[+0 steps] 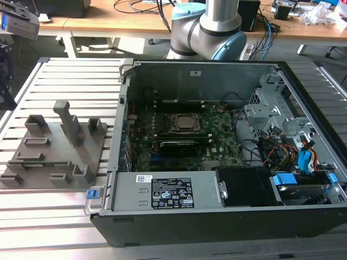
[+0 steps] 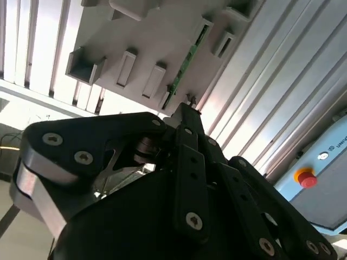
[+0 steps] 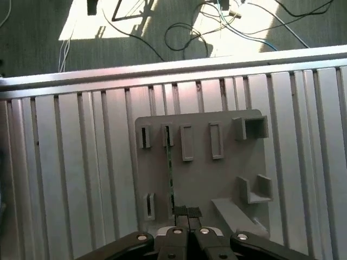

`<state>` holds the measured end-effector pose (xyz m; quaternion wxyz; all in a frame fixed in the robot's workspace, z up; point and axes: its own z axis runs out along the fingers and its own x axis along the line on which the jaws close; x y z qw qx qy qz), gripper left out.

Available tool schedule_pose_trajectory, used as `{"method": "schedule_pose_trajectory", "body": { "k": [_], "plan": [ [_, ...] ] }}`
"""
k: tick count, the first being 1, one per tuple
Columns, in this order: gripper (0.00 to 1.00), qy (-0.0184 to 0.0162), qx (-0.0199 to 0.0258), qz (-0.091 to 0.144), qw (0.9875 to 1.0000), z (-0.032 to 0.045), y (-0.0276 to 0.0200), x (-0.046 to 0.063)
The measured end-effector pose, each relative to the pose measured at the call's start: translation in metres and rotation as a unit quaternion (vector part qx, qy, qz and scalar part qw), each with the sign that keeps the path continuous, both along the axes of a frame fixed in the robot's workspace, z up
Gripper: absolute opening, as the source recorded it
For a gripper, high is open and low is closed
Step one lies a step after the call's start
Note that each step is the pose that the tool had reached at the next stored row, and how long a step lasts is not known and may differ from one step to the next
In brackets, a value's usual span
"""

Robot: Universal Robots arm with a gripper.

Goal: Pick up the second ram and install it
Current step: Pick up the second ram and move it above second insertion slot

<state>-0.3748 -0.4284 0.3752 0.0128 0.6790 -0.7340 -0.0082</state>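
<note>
So in the exterior view, going from 9 o'clock across: the grey holder tray [image 1: 57,158] lies flat on the slatted metal counter [image 1: 54,216], just beside the open PC case [image 1: 217,230]. The case takes up the middle and the 3 o'clock side, with the big green motherboard [image 1: 217,142] lying in its floor. The arm's base [image 1: 209,24] stands behind the case at around 12 o'clock.

Both wrist views look down on the tray [image 3: 211,184]. The second ram [image 3: 169,173] is standing on its edge in there, so it only shows as a thin green strip running between two of the tray's slot blocks. The second wrist view catches it as well [image 2: 184,62], green edge up, seated in the tray [image 2: 157,38].

The claw [image 3: 188,211] hangs over the tray, with its tips just beside one end of the stick. In the second wrist view the claw [image 2: 187,108] comes to a point right by that same end. The fingers look pinched together with nothing between them, so it's closed and not holding the ram. The ram is in the holder, not in the motherboard.
</note>
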Motion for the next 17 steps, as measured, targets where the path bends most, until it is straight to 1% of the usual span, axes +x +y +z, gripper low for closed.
{"method": "schedule_pose_trajectory", "body": {
  "k": [1,4,5,6,7,8,9,10,11,14,15,16,17],
  "plan": [
    [0.11,0.0,0.0,0.012,0.9999,0.0,0.0,0.0],
    [0.11,0.0,0.0,0.034,0.9994,0.0,0.0,0.0],
    [0.11,0.0,0.0,0.043,0.9991,0.0,0.0,0.0],
    [0.11,0.0,0.0,0.058,0.9983,0.0,0.0,0.0],
    [0.11,0.0,0.0,0.067,0.9977,0.0,0.0,0.0],
    [0.11,0.0,0.0,0.083,0.9966,0.0,0.0,0.0],
    [0.11,0.0,0.0,0.092,0.9958,0.0,0.0,0.0],
    [0.11,0.0,0.0,0.103,0.9947,0.0,0.0,0.0],
    [0.11,0.0,0.0,0.12,0.9928,0.0,0.0,0.0],
    [0.11,0.0,0.0,0.151,0.9886,0.0,0.0,0.0],
    [0.11,0.0,-0.0001,0.146,0.9893,-0.0002,0.0,0.0],
    [0.11,0.0001,-0.0001,0.134,0.9909,-0.0003,0.0001,0.0],
    [0.11,0.0,0.0,0.113,0.9936,-0.0007,0.0001,0.0]
  ]
}}
